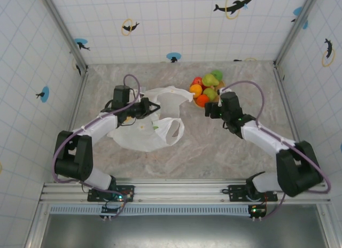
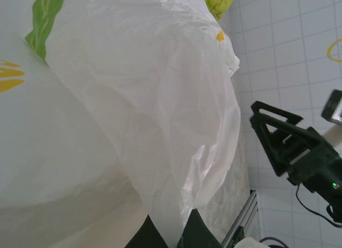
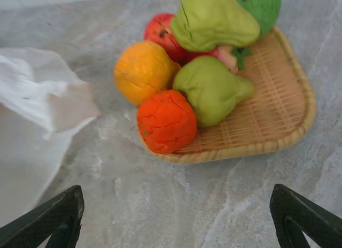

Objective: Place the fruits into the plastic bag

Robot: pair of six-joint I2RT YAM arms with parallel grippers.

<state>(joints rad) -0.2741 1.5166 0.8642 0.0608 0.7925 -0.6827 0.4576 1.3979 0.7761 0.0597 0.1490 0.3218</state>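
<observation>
At centre-left of the top view, the left gripper (image 1: 152,108) is clamped on a fold of the plastic bag (image 1: 140,131), probably to hold its mouth up toward the fruit side (in the left wrist view the film runs down between its fingers). Right of centre, the right gripper (image 1: 212,110) hangs with jaws spread wide and nothing in them. It is aimed at the fruits (image 3: 192,71) heaped on the tray (image 3: 283,103). The nearest orange (image 3: 166,121) lies just ahead of it, untouched.
</observation>
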